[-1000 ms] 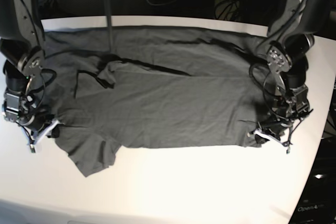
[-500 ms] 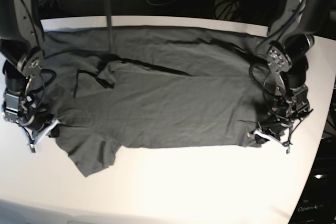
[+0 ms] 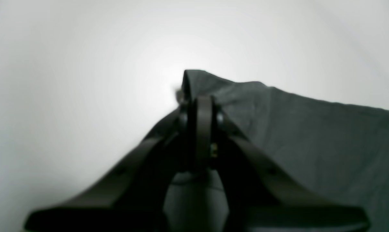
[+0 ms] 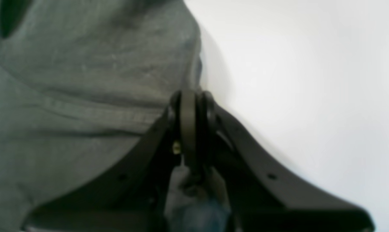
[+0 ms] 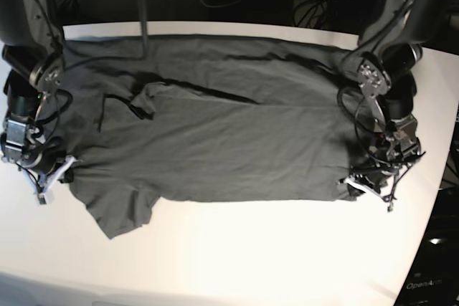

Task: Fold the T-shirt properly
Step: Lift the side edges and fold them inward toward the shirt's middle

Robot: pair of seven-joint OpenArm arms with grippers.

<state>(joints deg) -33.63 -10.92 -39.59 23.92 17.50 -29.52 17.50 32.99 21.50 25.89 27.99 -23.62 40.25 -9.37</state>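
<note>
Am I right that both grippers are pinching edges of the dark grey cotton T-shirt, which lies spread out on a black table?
Not quite: the base view shows the table is white, not black. The rest holds: the left gripper and the right gripper are each shut on an edge of the dark grey cotton T-shirt spread across it.

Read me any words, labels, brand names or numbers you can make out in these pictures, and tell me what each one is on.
"OpenA…": faint pale lettering on the dark object past the table's edge, bottom right corner of the base view; the rest is cut off.
Nothing readable on the T-shirt; its neck label is not visible.
Both wrist views show no text.
</note>
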